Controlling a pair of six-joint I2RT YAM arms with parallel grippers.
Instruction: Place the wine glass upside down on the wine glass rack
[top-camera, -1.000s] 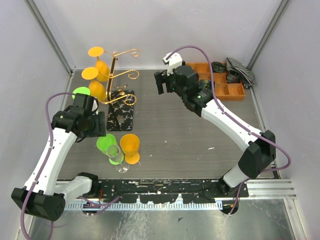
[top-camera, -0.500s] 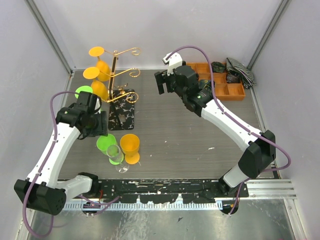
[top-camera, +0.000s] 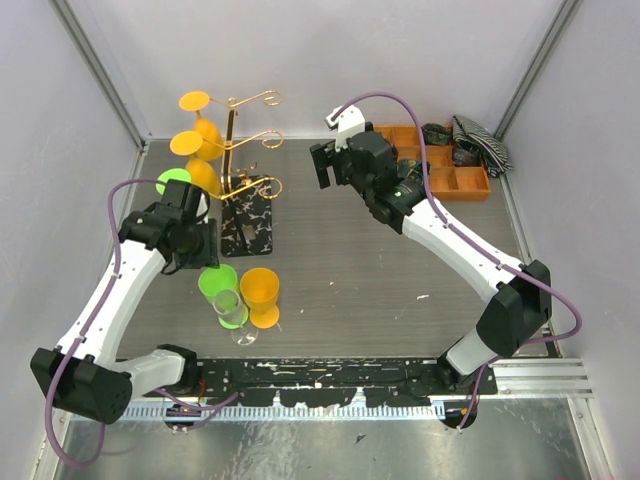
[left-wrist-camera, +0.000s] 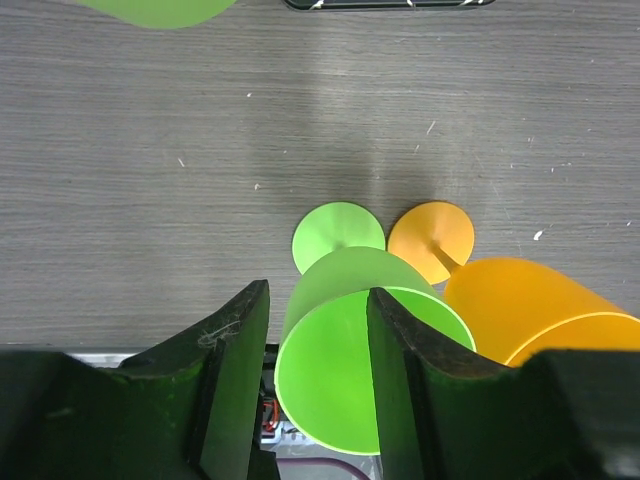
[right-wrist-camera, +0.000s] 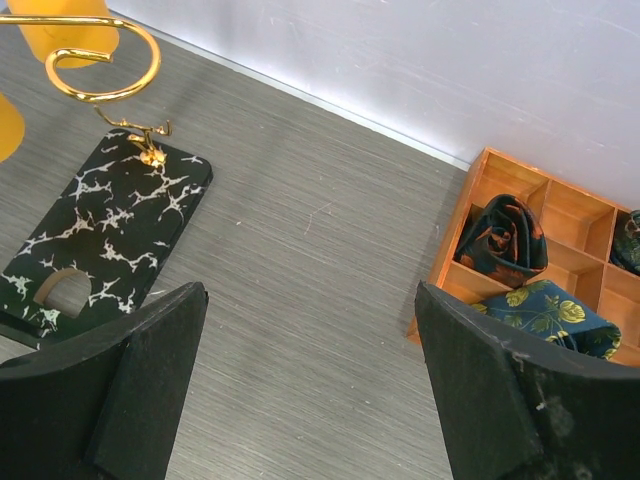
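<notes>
- Left tool (top-camera: 200, 250) hangs over the upright green wine glass (left-wrist-camera: 335, 280) with its jaws partly apart. One finger is outside the bowl and the other over its mouth; whether either touches, I cannot tell.
- That glass stands on the surface (top-camera: 350, 260), just beside an orange glass (left-wrist-camera: 520, 300) and apart from the rack (right-wrist-camera: 100, 215), which already carries hanging orange glasses (top-camera: 200, 178).
- Right tool (right-wrist-camera: 310, 300) hovers wide apart and empty, between the rack and a tray (right-wrist-camera: 445, 250).
- Step in hand, as I judge it: the pick-up. Next comes a firm pinch on the bowl wall, a lift clear of the orange neighbour, then a flip to hang it.
</notes>
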